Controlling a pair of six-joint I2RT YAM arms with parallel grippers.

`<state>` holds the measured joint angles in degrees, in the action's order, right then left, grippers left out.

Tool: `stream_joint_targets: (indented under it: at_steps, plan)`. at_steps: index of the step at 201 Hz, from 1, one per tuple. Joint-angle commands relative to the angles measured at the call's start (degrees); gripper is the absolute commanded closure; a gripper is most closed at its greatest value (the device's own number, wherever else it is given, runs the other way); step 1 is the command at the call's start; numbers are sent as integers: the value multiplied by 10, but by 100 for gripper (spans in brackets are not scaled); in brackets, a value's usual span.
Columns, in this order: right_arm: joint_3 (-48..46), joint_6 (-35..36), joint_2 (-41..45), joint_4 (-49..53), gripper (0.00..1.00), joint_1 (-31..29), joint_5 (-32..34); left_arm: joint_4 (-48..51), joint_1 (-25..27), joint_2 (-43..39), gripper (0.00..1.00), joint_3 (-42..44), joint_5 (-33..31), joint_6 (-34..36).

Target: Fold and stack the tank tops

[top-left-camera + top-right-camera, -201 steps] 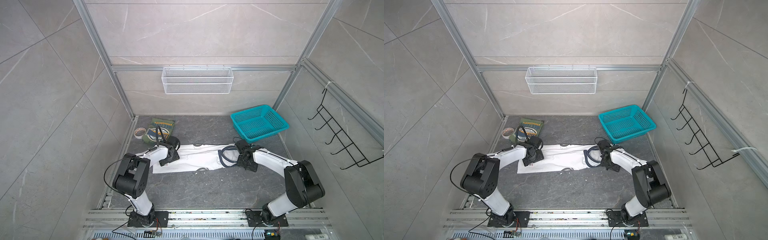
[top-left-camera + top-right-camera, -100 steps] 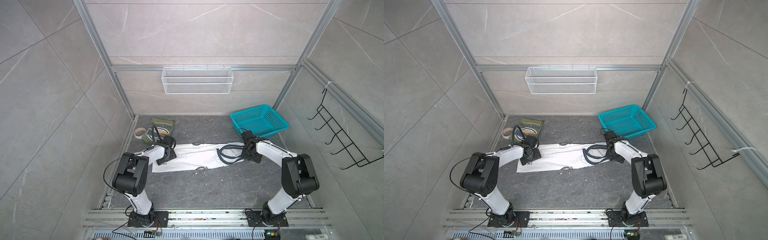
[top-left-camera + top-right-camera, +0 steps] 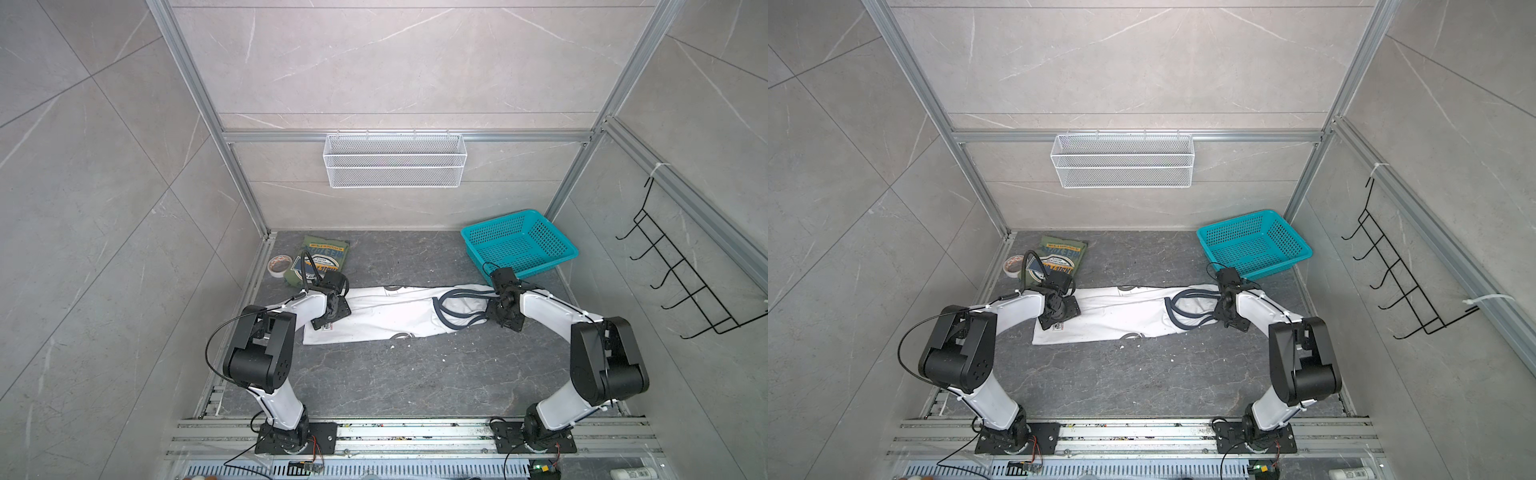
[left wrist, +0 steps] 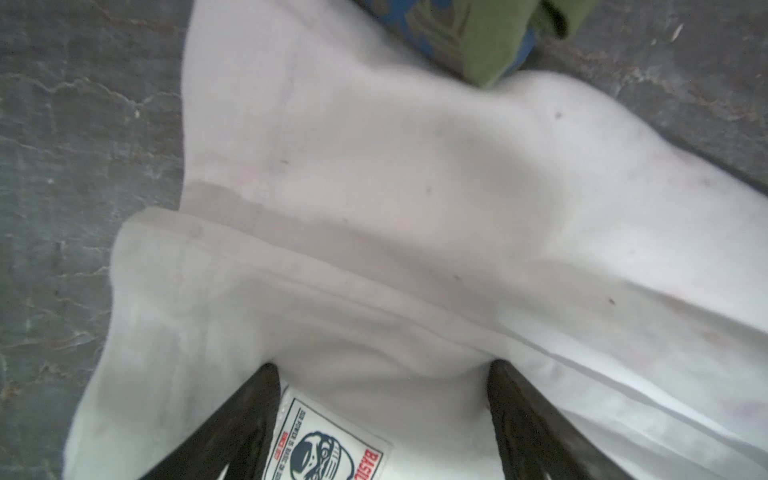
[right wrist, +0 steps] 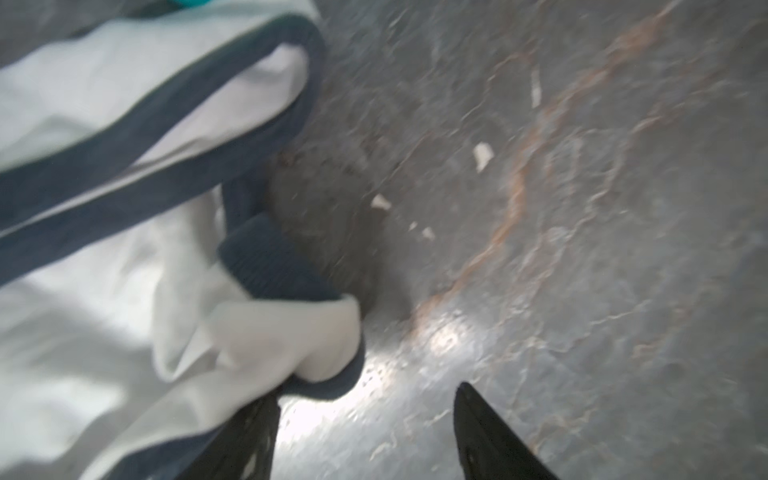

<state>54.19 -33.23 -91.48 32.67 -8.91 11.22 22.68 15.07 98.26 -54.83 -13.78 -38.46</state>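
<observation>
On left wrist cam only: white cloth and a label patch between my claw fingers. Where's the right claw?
Observer: Right claw is at the strap end of the white tank top, near the teal basket.
Operator: Gripping it?
Observer: No. In the right wrist view its jaws stand apart, one finger at the cloth's edge, bare table between them.
Operator: Green one done?
Observer: Olive tank top lies folded at the back left in both top views, beside a tape roll.
</observation>
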Motion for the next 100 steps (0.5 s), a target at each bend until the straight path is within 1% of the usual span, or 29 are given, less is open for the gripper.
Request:
stream_joint_targets:
  at_steps: [1,24,38,78,100]
  plan:
    - [11,23,-2,-32,35,0,-58,34,-15,13,19,16,1,-1]
    - [33,15,-25,-21,42,1,-31,34,-21,14,18,22,4,-6]
    - [42,11,-32,-11,44,1,-8,29,-26,9,19,27,11,-7]
    - [54,19,-51,-6,43,1,23,25,-30,6,18,32,18,-7]
    - [57,23,-64,-25,44,1,17,23,-30,6,18,33,17,-7]
